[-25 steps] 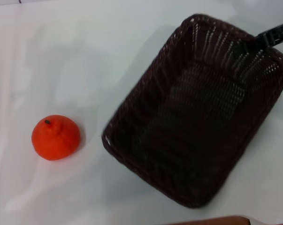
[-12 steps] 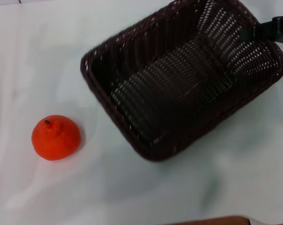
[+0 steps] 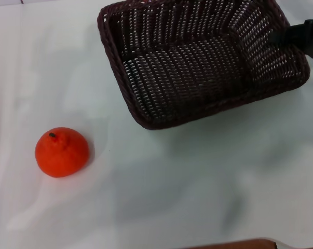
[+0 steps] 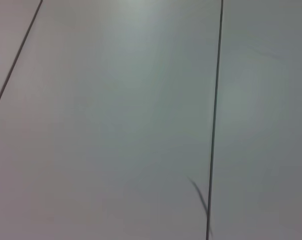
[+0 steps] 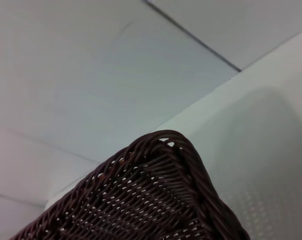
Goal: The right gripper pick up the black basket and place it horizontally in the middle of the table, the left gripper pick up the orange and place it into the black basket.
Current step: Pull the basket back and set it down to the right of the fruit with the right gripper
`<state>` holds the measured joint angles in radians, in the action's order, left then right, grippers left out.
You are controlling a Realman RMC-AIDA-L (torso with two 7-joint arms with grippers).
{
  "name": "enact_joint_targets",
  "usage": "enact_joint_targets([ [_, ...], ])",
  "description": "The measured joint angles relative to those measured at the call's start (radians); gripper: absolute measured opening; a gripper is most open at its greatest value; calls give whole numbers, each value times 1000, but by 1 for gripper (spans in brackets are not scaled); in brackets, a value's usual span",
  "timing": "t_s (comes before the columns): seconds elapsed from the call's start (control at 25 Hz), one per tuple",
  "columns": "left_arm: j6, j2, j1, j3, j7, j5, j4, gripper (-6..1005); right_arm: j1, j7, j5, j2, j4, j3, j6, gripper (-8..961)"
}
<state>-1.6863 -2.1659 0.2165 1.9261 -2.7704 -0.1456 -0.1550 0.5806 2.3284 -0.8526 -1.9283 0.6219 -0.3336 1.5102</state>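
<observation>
Right end effector (image 3: 294, 35) clamped on basket (image 3: 198, 57) rim, basket hanging off it toward the orange (image 3: 61, 152) on table (image 3: 161, 197); level it, then lower centrally, well short of the orange.

Surroundings of the tabletop (image 3: 172, 181): a brown strip and pale, seamed panels.

In the head view, a narrow brown strip (image 3: 234, 245) lies along the tabletop's near edge, cut off by the frame. In the right wrist view, a pale grey surface (image 5: 90, 65) spreads beyond the tabletop's edge, and a straight dark seam (image 5: 191, 34) crosses it slantwise. The left wrist view shows only a pale panelled surface (image 4: 115, 125). One long seam (image 4: 216, 100) runs nearly straight across it, a second seam (image 4: 15, 60) cuts one corner, and a short curved dark mark (image 4: 200, 192) sits just beside the long seam. How this surface lies relative to the tabletop cannot be told.
</observation>
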Motion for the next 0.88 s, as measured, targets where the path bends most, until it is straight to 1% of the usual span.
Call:
enact_joint_targets([
  [0.2, 2, 0, 3, -2, 2, 0, 0, 935, -2, 12, -36, -7, -86, 50, -63, 204],
  [0.32, 3, 1, 4, -3, 2, 0, 0, 935, -2, 13, -60, -7, -126, 63, -77, 204],
  [0.36, 3, 1, 5, -2, 3, 0, 0, 935, -1, 15, -61, -8, -128, 62, -80, 204],
  [0.52, 3, 1, 4, 1, 4, 0, 0, 935, 3, 41, -62, -25, -131, 57, -93, 204],
  [0.68, 6, 2, 3, 2, 4, 0, 2, 935, 4, 89, -64, -33, -139, 63, -78, 204],
  [0.76, 15, 3, 4, 2, 4, 2, 2, 935, 4, 99, -69, -31, -146, 65, -72, 204],
  [0.88, 27, 3, 7, 3, 4, 6, 0, 934, 7, 112, -83, -23, -167, 58, -56, 204],
])
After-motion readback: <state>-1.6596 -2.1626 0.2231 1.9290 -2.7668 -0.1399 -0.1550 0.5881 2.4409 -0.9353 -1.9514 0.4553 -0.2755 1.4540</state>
